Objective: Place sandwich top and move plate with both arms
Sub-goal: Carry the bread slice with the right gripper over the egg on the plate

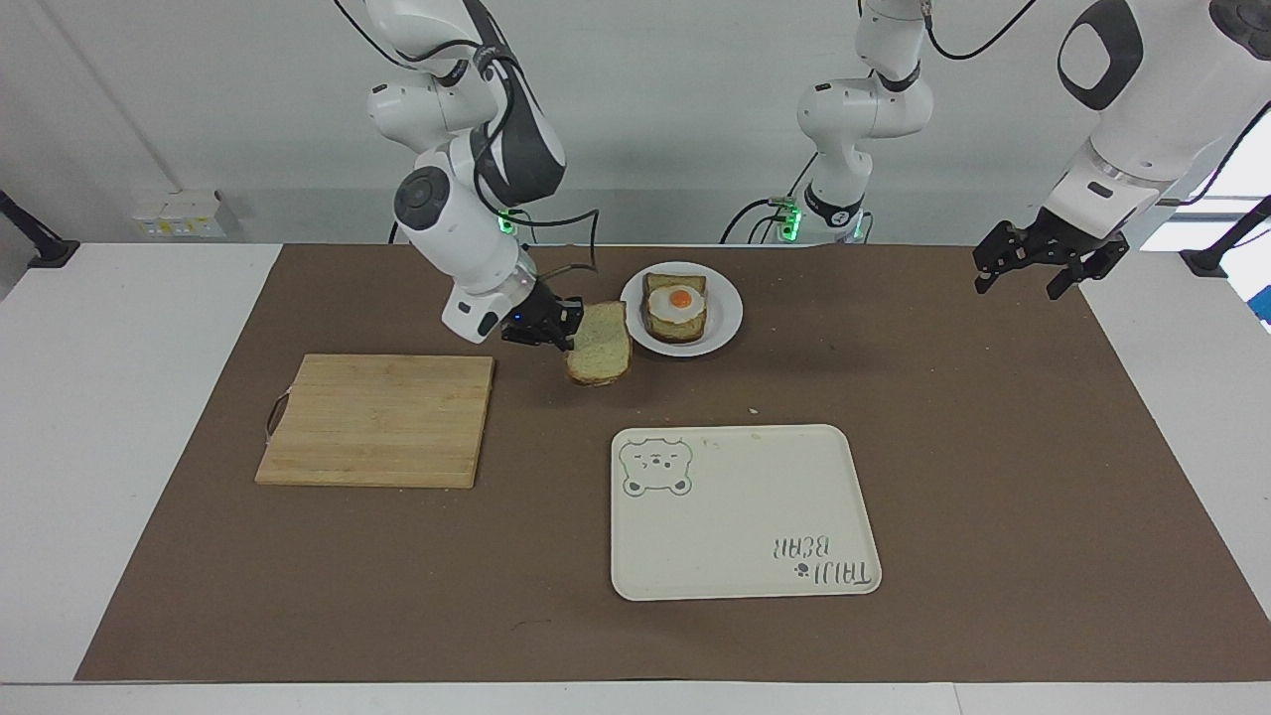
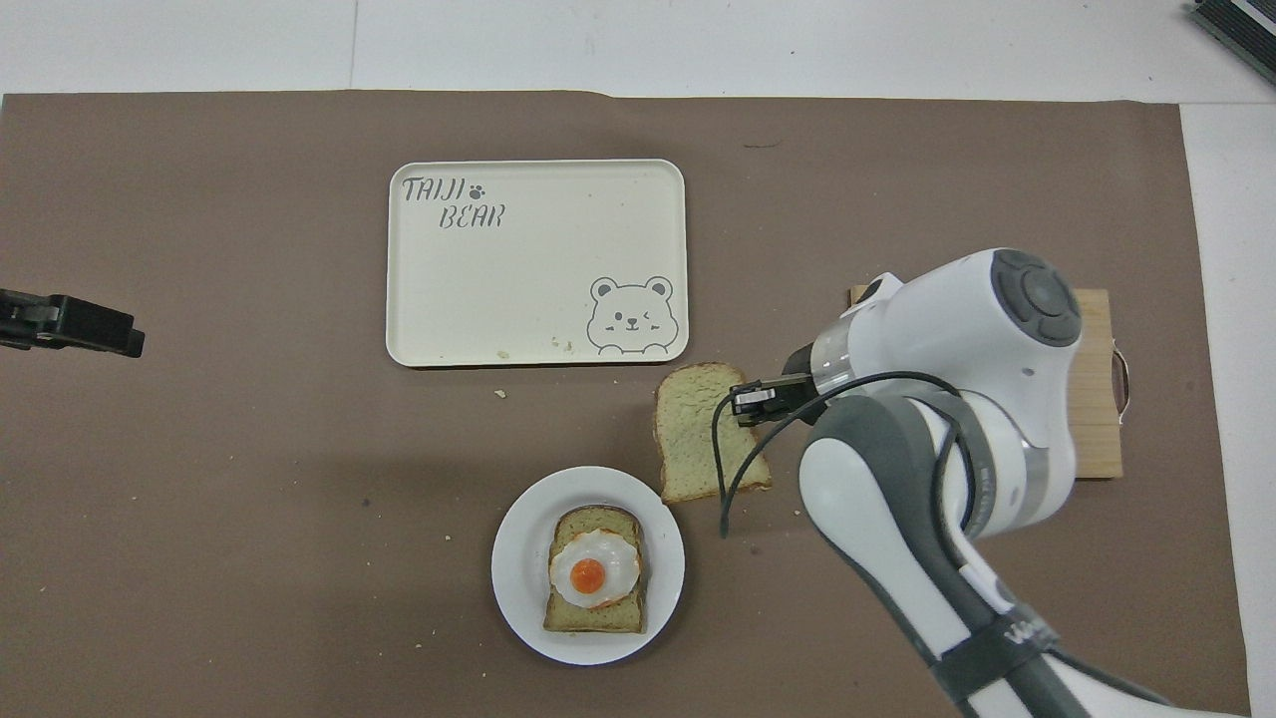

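facing view is showing the right gripper (image 1: 556, 328) pinching the sandwich top (image 1: 600, 357) by one edge, carrying it in the air just beside the plate (image 1: 729, 310). the slice is looking light and soft, likely to sag or tear, so an edge grip near the crust is suiting it. left gripper (image 1: 1048, 256) is waiting over the left arm's end of the table, fingers spread.

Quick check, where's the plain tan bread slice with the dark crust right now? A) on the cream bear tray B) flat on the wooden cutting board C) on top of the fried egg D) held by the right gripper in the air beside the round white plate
D: the right gripper is shut on the plain tan bread slice, held up beside the round white plate.
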Motion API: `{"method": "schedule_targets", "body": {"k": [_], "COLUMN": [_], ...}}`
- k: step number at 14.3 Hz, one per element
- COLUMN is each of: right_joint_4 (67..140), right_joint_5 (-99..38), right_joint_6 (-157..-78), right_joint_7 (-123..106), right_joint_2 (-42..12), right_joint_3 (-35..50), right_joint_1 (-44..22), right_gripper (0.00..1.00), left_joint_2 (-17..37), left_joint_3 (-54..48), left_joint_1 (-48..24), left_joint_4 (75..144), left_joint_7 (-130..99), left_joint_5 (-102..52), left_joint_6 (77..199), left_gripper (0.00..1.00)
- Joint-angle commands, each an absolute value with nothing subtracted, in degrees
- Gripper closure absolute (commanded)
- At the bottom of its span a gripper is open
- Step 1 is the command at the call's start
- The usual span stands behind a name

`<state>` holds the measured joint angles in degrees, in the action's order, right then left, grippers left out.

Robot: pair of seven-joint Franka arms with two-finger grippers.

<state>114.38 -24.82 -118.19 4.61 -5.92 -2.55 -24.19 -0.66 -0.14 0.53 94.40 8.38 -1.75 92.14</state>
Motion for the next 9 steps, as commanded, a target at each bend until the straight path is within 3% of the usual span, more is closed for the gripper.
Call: {"method": "schedule_targets", "body": {"k": [1,9], "right_joint_4": [114.61,118.9], "right_joint_5": [-26.37,-28.39], "right_joint_6": [-121.63,-127.07], "right_joint_7": [9.39,14.85], "right_joint_2": [-7.2,-9.32], "right_joint_3": [-2.81,-2.81], "right_joint_1": [-29.78,-39.36], "right_gripper": [1.0,1.0], "left_joint_2": [-0.44,-0.44], "left_joint_3": [-0.62,-0.62], "left_joint_1": [1.23,1.23], "left_joint_4": [93.6,93.6], "left_joint_7": [8.0,8.0], "left_joint_5": [-1.41,-1.41], "left_joint_6": [91.49,91.49], "left_gripper": [0.0,0.0]}}
